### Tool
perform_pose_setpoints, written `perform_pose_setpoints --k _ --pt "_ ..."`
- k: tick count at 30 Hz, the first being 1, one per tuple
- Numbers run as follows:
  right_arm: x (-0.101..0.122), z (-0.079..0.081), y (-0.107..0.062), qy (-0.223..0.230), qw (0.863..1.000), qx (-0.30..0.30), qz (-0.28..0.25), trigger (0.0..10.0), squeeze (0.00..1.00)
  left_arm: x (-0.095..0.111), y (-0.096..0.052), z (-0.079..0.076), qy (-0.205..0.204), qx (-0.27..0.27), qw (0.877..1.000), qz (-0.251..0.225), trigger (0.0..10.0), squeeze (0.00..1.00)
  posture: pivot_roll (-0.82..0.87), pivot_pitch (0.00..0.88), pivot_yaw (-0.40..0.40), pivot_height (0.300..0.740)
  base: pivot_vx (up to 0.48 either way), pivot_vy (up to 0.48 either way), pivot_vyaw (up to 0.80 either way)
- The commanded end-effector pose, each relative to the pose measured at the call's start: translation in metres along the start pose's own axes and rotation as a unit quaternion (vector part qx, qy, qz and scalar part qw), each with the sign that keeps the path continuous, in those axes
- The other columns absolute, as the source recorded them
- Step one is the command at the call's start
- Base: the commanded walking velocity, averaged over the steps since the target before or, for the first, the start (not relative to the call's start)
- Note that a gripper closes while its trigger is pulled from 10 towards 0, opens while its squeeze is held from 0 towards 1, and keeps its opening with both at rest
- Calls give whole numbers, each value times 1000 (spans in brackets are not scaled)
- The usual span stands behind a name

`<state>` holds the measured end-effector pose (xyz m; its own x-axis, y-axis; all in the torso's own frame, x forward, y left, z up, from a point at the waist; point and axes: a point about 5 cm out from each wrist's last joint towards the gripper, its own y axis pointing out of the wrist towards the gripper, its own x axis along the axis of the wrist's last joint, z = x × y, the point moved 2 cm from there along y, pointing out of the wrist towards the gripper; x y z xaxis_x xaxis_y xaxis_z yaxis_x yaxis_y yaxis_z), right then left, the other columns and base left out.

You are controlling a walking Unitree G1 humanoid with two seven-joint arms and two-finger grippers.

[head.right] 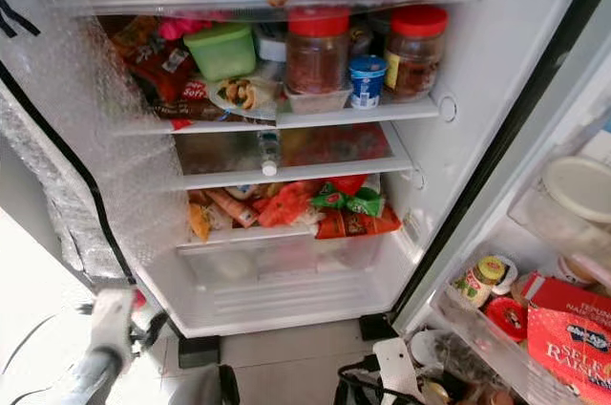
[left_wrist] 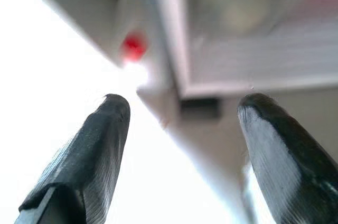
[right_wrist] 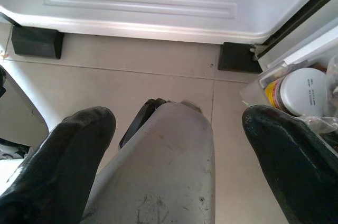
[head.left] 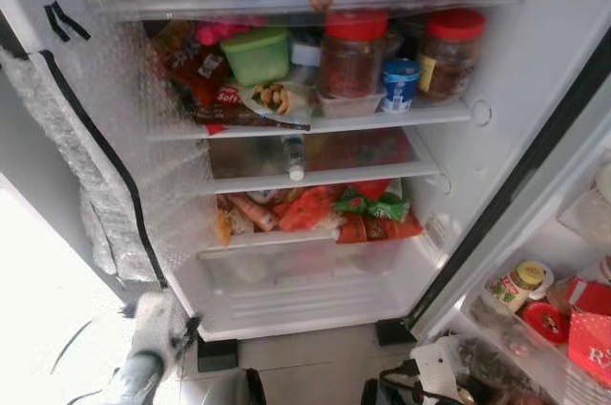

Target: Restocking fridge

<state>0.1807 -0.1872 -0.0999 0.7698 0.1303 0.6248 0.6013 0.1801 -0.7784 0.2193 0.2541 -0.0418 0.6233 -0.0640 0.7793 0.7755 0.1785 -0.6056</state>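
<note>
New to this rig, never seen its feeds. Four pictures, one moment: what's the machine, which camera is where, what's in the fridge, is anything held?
It is a walking humanoid robot with two arms, each ending in two long black fingers. The two wide pictures come from its head cameras, looking down into an open fridge. The top shelf holds two red-lidded jars, a green tub and a small blue-lidded cup; a bottle lies on the shelf below, with snack packets under that.

The other two pictures come from wrist cameras. The left gripper is open beside the fridge's lower corner; the right gripper is open above the floor tiles. Neither holds anything.
</note>
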Motion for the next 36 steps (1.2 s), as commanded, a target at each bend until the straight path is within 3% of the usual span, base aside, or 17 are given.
perform_pose_setpoints --k 1,3,8,13,17,36 --pt "-27 7 -5 9 999 8 47 10000 0 -18 -2 2 8 13 999 28 10000 0 -18 37 4 632 0 0 0" --pt "-26 7 -5 10 999 7 46 10000 0 -21 -3 9 9 33 999 28 10000 0 -24 42 5 632 0 0 0" --pt "-25 7 -4 12 999 5 44 10000 0 -24 -2 22 -30 71 997 28 10000 0 -14 40 6 632 0 0 0" --pt "-23 8 -4 14 999 4 43 10000 0 -43 -1 12 -11 55 996 63 10000 0 -26 39 9 632 0 0 0" --pt "-23 7 -4 17 999 2 42 10000 0 -43 -1 9 -26 52 997 58 10000 0 -26 39 9 632 0 231 0" --pt "-23 8 -3 17 999 0 38 10000 0 -43 2 0 -7 41 998 49 10000 0 -19 40 10 632 0 354 0"
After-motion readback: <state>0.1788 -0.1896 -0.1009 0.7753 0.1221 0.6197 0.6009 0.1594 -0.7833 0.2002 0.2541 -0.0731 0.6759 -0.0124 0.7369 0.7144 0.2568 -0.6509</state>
